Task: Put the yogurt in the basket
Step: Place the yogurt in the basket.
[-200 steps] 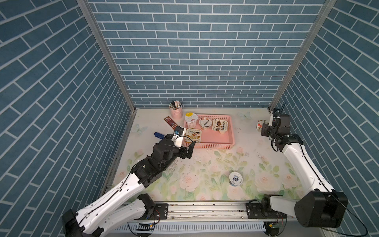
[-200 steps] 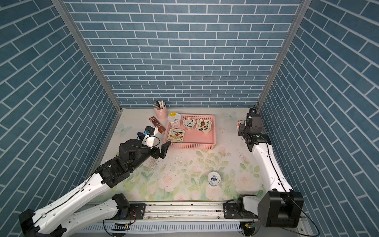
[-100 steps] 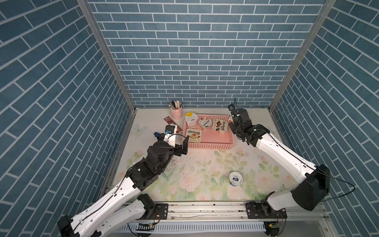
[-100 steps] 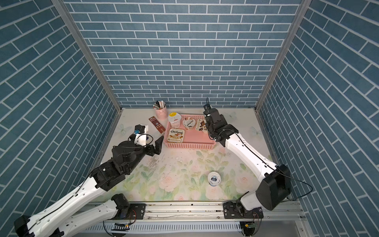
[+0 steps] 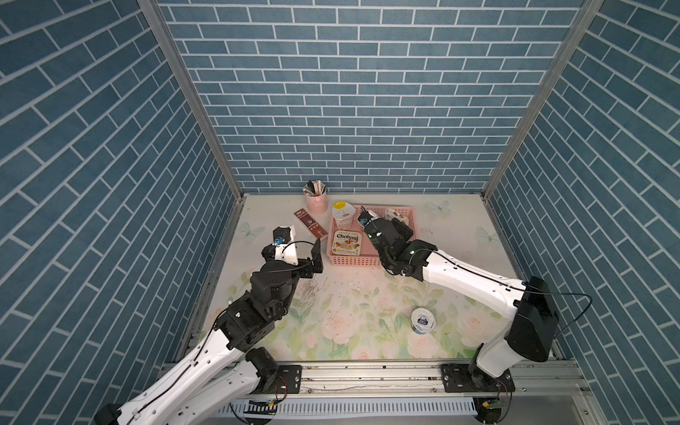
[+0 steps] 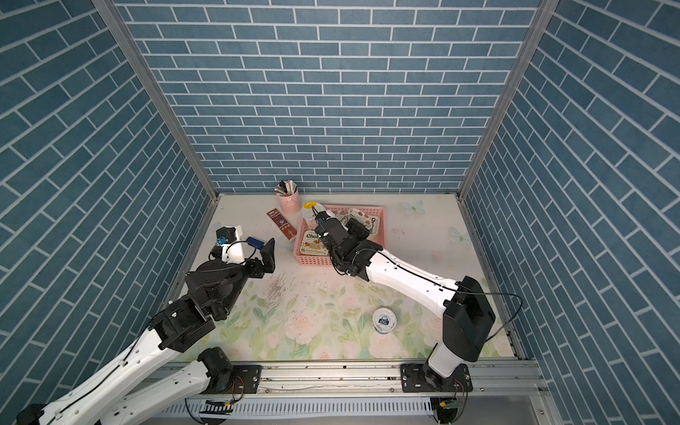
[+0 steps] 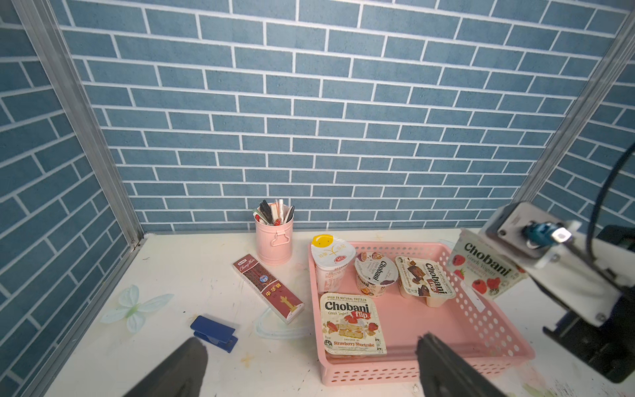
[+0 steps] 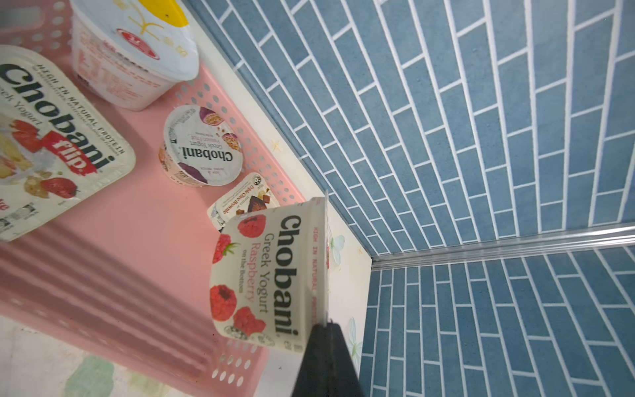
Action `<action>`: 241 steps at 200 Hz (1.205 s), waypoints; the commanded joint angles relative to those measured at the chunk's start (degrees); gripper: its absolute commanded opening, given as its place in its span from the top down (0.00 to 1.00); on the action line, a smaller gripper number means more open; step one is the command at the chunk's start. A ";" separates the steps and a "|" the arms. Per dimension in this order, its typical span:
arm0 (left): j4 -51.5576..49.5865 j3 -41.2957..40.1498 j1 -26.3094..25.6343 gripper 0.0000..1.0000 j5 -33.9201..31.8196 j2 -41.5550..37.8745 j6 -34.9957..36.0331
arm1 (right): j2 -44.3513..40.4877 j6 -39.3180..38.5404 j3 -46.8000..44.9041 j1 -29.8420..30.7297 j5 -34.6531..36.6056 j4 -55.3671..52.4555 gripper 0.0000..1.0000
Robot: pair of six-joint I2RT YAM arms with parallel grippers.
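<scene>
The pink basket (image 5: 353, 262) (image 7: 378, 374) stands at the back of the table. In it are a strawberry Chobani Flip (image 7: 352, 323), a round Chobani (image 7: 376, 273), a brownie Flip (image 7: 424, 280) and a tall yellow-topped cup (image 7: 331, 256). My right gripper (image 8: 324, 326) (image 6: 362, 224) is shut on the lid rim of a raspberry Chobani cup (image 8: 268, 275) (image 7: 481, 271), which hangs tilted over the basket's right end. A small blue-white cup (image 5: 423, 320) stands alone on the near table. Left of the basket, above the table, my left gripper (image 7: 309, 340) (image 5: 312, 263) is open and holds nothing.
A pink pen holder (image 5: 316, 198) and a flat brown chocolate bar (image 5: 310, 224) lie left of the basket. A blue clip (image 7: 214, 331) rests on the table near my left gripper. Blue brick walls close in the back and both sides.
My right arm has swung from the far right wall to over the basket, carrying the raspberry cup. My left arm has drawn back left, away from the basket.
</scene>
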 commanded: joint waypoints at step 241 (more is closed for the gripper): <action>-2.12 -1.57 1.42 0.00 -0.79 -1.35 0.08 | 22.48 0.53 8.51 -0.73 1.40 -1.44 1.00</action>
